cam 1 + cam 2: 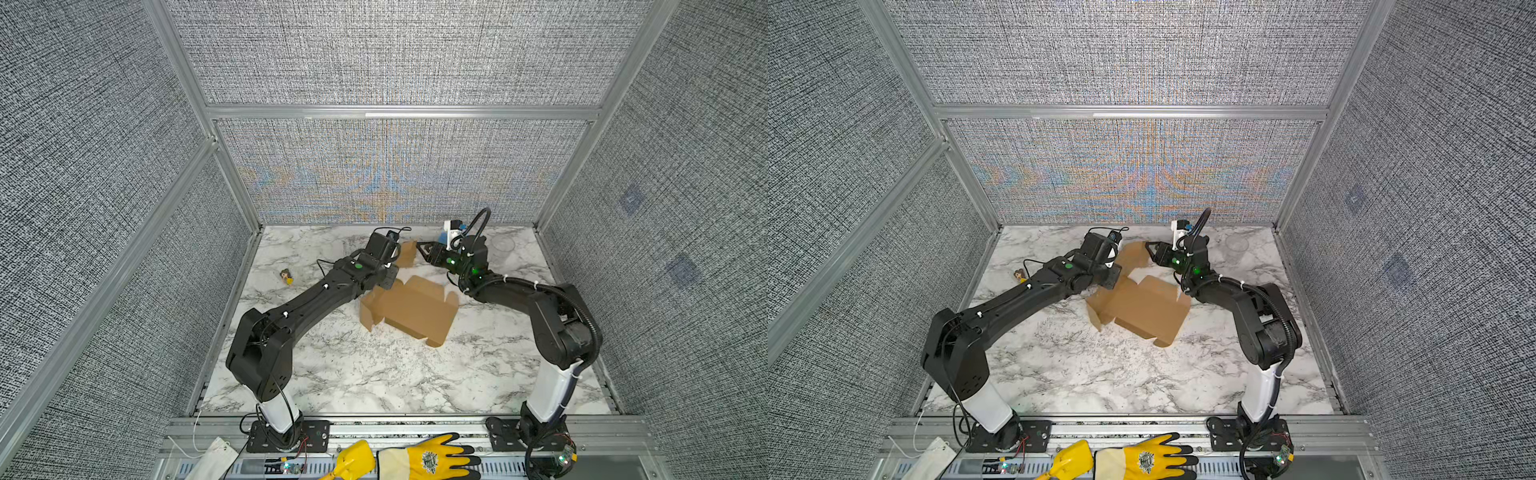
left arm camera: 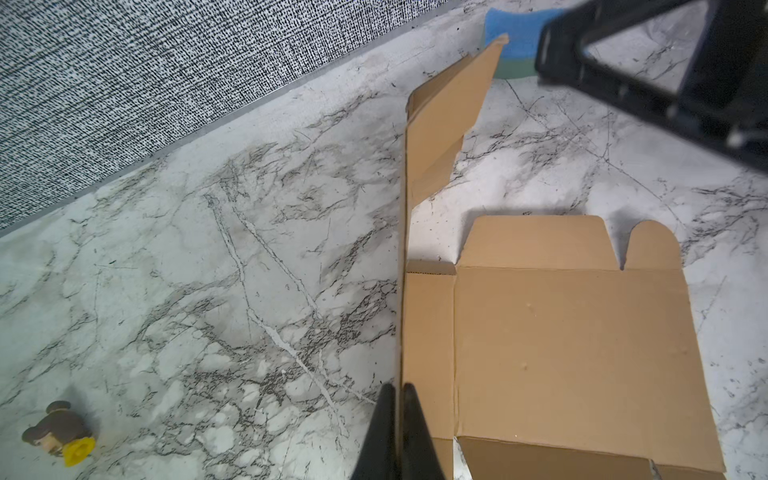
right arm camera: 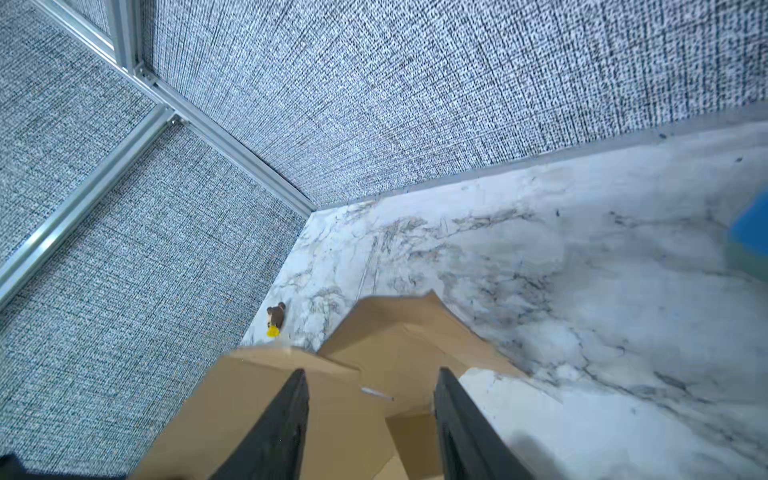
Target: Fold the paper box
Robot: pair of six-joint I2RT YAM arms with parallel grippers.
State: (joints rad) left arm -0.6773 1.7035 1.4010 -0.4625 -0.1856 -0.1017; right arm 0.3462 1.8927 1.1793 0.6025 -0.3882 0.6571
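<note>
- While the paper box is mostly an open die-cut sheet, folding has only begun: the main panel lies flat on the counter, a bit toward 12 o'clock from centre in both top views.
- One long side strip at the sheet's 10-to-11 o'clock edge stands upright. The left wrist view shows it edge-on, with its end flap sticking out loose at the far end.
- The left gripper is clamped on that upright strip, jaws pressed together with the cardboard edge between them.
- The right gripper has its jaws apart and holds nothing. It hovers at the far end of the raised strip, with cardboard ahead of the tips; I can't tell whether it touches.
- Done, as a judgement: one wall up, and the flaps at the sheet's 9 o'clock side partly lifted.
- Left to do: the opposite long wall, the end walls, tucking the tabs into slots, and closing the lid. The rounded tabs at the far edge in the left wrist view lie flat and untucked. No corner looks locked, so roughly an early stage.
- The blue sponge sits on the counter at about 12 to 1 o'clock of the box, behind the raised flap and not involved.
- A toy figure lies at 9 o'clock, well apart from the box.
</note>
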